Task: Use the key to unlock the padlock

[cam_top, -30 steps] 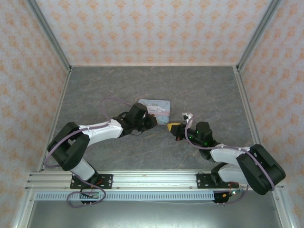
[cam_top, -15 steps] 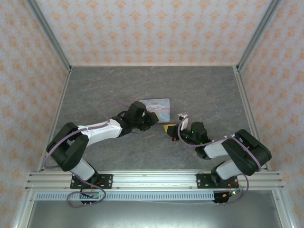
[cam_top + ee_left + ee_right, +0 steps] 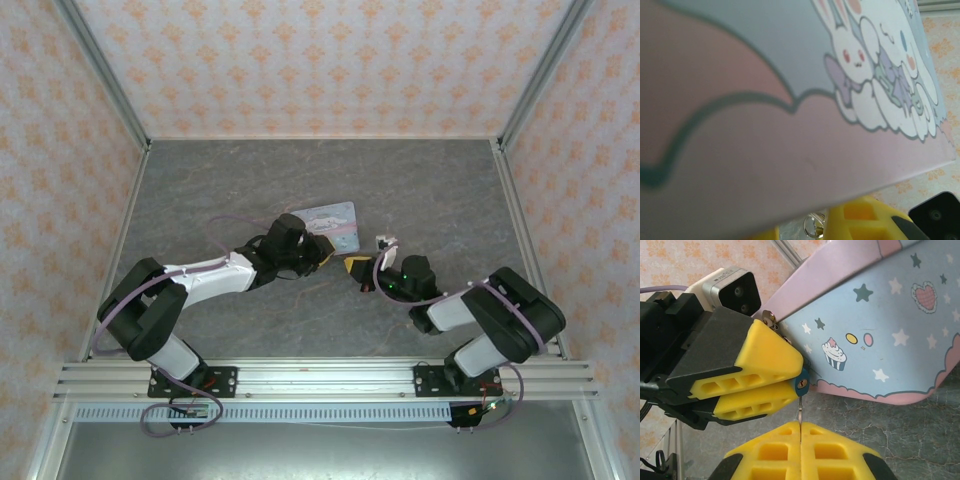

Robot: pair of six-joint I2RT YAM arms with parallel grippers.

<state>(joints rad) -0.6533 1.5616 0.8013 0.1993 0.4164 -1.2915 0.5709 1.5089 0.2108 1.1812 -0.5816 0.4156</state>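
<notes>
Pinching the padlock [image 3: 801, 383]: left pincer [image 3: 798, 376], fingers pressed on its teal body.
State of right pincer [image 3: 800, 427]: pressed together on the key [image 3: 799, 412].
Key: blade tip reaches the padlock's keyhole face.
Padlock place: just beside the tin box [image 3: 880, 340] edge, above the worktop [image 3: 875, 422].

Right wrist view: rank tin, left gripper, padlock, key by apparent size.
1. tin
2. left gripper
3. padlock
4. key

Padlock [image 3: 801, 382] in L pincer [image 3: 786, 381], by tin [image 3: 880, 330]; key [image 3: 799, 412] just beside, in R pincer [image 3: 800, 429]
</notes>
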